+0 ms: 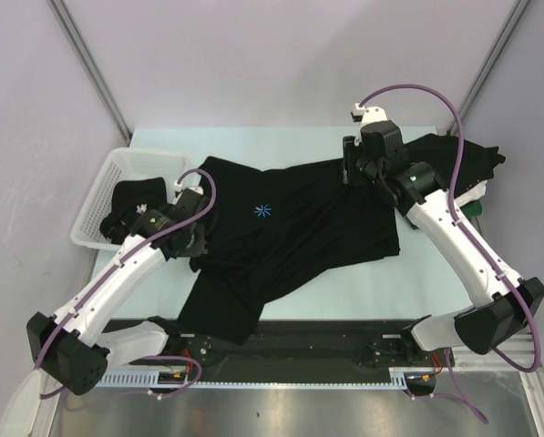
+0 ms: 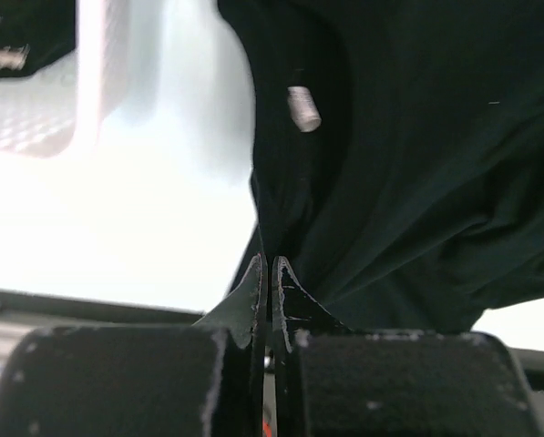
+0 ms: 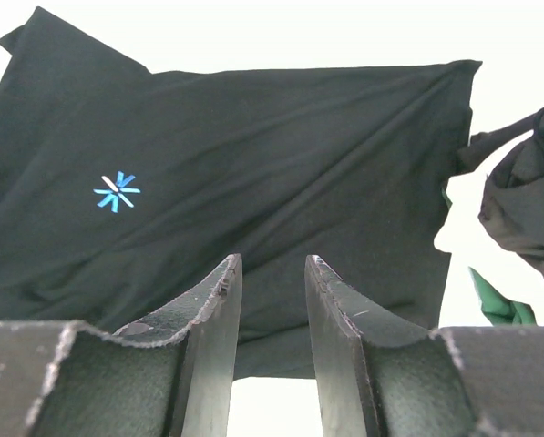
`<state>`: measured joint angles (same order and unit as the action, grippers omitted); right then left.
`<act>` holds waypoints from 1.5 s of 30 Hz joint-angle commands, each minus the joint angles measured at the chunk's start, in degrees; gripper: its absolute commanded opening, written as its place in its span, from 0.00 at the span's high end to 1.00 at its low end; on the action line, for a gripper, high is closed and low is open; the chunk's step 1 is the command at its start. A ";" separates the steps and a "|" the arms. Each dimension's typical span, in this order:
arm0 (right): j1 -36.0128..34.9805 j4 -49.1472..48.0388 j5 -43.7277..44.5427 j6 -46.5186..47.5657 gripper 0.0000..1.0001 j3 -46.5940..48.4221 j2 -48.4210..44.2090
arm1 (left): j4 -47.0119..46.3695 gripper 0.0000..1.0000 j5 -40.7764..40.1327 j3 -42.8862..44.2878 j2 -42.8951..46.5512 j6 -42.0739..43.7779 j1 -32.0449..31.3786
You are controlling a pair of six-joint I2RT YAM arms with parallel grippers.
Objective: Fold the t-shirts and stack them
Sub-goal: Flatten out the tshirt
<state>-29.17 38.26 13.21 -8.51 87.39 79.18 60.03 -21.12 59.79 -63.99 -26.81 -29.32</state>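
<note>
Black t-shirt (image 1: pixel 290 223), blue starburst (image 1: pixel 263 212) facing up, spread creased across the surface (image 1: pixel 363 282).
Left gripper (image 2: pixel 269 264) pinched together on its near-left edge; right gripper (image 3: pixel 272 261) apart at the opposite edge.

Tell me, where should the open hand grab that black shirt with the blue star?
Probably the flat far hem edge of the black shirt, from above: the right hand hovers open there, and the left hand pinches the collar end.

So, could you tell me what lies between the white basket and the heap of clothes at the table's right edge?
The black t-shirt with the blue mark lies spread across that stretch of table, as the top view shows.
</note>
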 commanded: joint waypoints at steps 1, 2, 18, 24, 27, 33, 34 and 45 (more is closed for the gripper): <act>-0.45 -0.91 0.85 0.69 0.61 -1.26 -0.87 | 6.67 1.00 -2.52 -0.81 1.67 -2.46 0.67; -0.36 -0.91 0.94 0.87 0.61 -1.44 -0.87 | 7.03 1.00 -2.43 -0.99 1.76 -2.63 0.67; -0.28 -1.08 3.05 2.89 0.60 -2.05 0.19 | 6.95 0.63 -4.98 6.02 0.71 -2.02 0.67; 1.74 -3.19 8.05 3.59 0.59 -2.14 2.38 | -2.19 0.53 -3.14 12.36 -2.28 1.93 0.76; 3.84 -5.21 10.51 2.45 0.57 -2.05 4.58 | -8.25 0.53 -1.56 14.47 -4.47 4.13 0.93; 7.36 -8.11 11.49 7.37 0.06 -0.83 12.20 | -17.57 0.55 5.11 20.69 -14.12 7.91 5.58; 8.15 -7.50 10.96 7.28 0.05 1.18 13.53 | -17.93 0.55 7.74 22.28 -16.24 8.26 6.46; 13.70 1.11 5.68 2.89 0.05 28.49 35.59 | -27.06 0.24 20.59 34.78 -30.93 14.85 13.58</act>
<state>-15.49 37.39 19.90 -4.49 105.03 110.61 40.47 -7.16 91.35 -93.60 -15.14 -17.76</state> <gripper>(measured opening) 0.948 0.734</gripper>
